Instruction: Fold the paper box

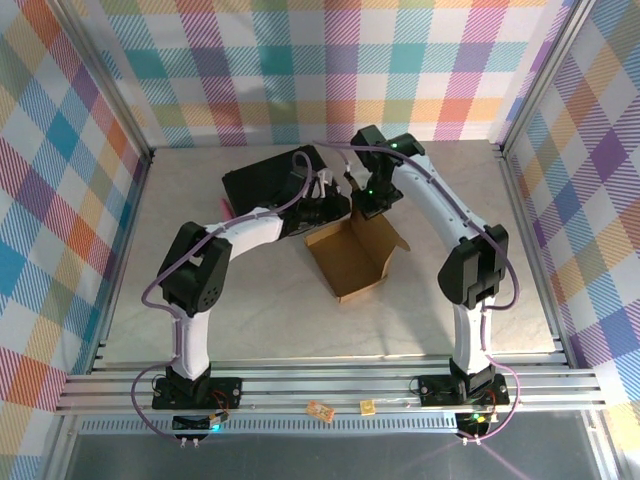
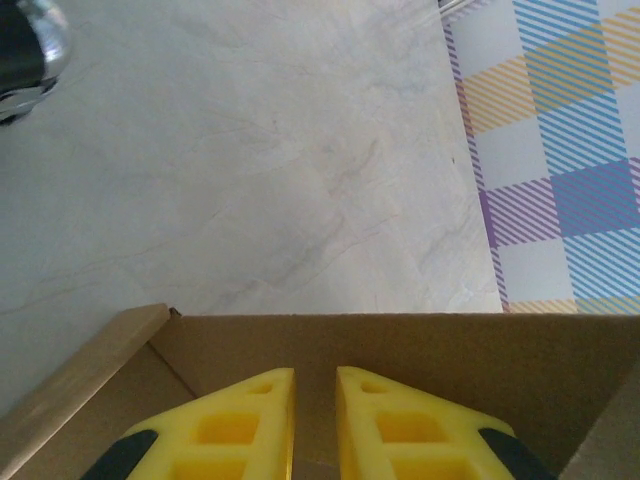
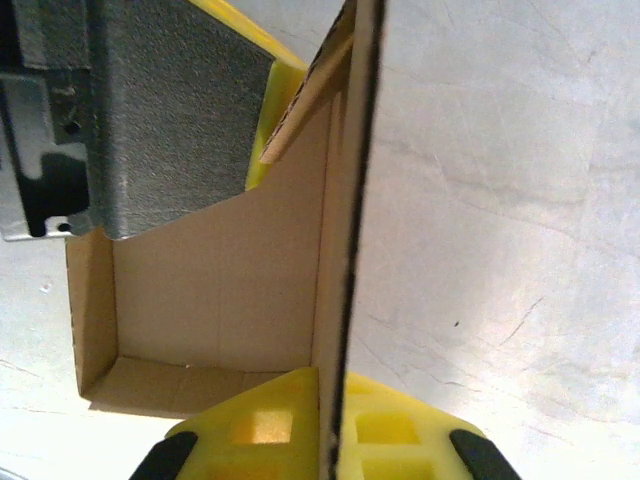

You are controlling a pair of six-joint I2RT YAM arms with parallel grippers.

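The paper box (image 1: 356,256) is seen half-formed on the tabletop (image 1: 250,310), just beneath both end effectors. One upright wall of it is clamped edge-on between the fingers of the right end effector (image 3: 334,388). The left end effector (image 2: 315,385) is held nearly closed directly before another wall; whether anything is pinched there cannot be told.

The paper box (image 1: 355,255) is plain brown and the case (image 1: 262,180) black. The tabletop (image 1: 250,310) is pale grey, faintly marbled. The walls (image 1: 300,60) wear a pastel plaid of blue, orange, purple, yellow and green. The left gripper (image 2: 315,375) and right gripper (image 3: 333,375) have yellow fingers with black patches
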